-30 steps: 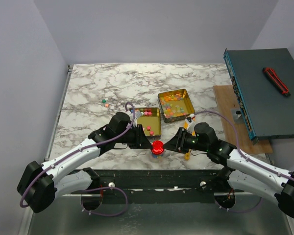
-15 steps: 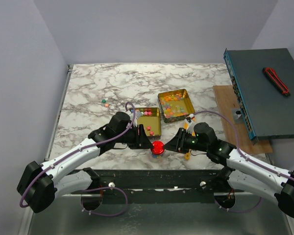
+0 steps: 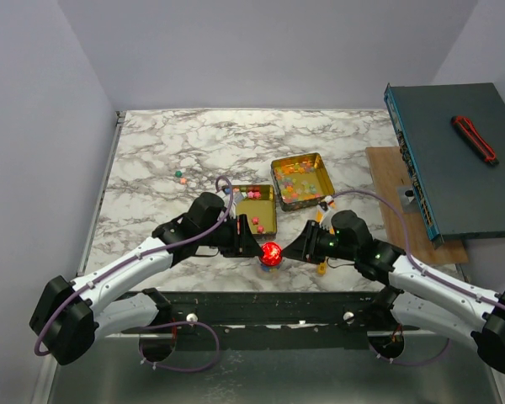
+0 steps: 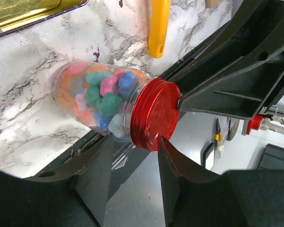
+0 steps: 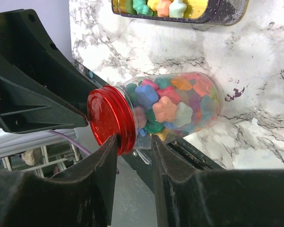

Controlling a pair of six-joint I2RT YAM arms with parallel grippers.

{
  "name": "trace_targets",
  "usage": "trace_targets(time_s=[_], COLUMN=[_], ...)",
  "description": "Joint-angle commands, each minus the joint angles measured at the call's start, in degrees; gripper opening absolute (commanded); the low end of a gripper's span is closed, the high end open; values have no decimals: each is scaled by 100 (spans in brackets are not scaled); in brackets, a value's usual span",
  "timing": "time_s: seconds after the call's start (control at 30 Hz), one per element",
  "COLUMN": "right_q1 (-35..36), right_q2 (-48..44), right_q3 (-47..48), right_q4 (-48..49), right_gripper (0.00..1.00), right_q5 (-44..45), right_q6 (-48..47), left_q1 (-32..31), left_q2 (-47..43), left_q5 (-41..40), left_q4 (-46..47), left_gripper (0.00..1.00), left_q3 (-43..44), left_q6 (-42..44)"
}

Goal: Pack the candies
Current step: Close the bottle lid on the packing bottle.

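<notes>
My left gripper (image 4: 135, 143) has loosened since a second ago, and its jaws now stand spread either side of the red cap (image 4: 154, 116). The jar (image 4: 68, 87), packed with candies (image 4: 109, 101), is upright at the table (image 3: 320, 135) edge. My right gripper (image 5: 134, 142) is at its cap.

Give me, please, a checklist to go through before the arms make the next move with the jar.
1. Red cap on the jar: ok, it covers the mouth; tightness cannot tell.
2. Jar filled: ok, candies reach the neck.
3. Firm grip: cannot tell; left end effector and right end effector both straddle the cap.
4. Jar safely supported: cannot tell; it is close to the near edge of the table, base contact unclear.
5. All candies packed: not ok; two loose candies lie on the table, more in the far tin.
</notes>
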Motion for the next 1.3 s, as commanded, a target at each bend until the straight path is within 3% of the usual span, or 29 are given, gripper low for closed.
trace_targets(time_s=[0.0, 0.5, 0.97, 1.27], right_q1=[17, 77, 95, 104], right_q2=[177, 379, 483, 544], right_q3=[68, 294, 219, 96], right_q4=[-910, -985, -1134, -1074], right_gripper=[34, 35, 35, 35], right_q5=[393, 409, 475, 447], right_q6=[-393, -493, -480, -399], left_q1=[-28, -28, 0, -5], left_q2=[100, 549, 609, 868], left_q5=[-116, -328, -336, -178], left_q4=[-38, -25, 436, 739], left_gripper=[45, 46, 26, 23], left_q3=[25, 9, -676, -922], left_q6=[115, 249, 95, 73])
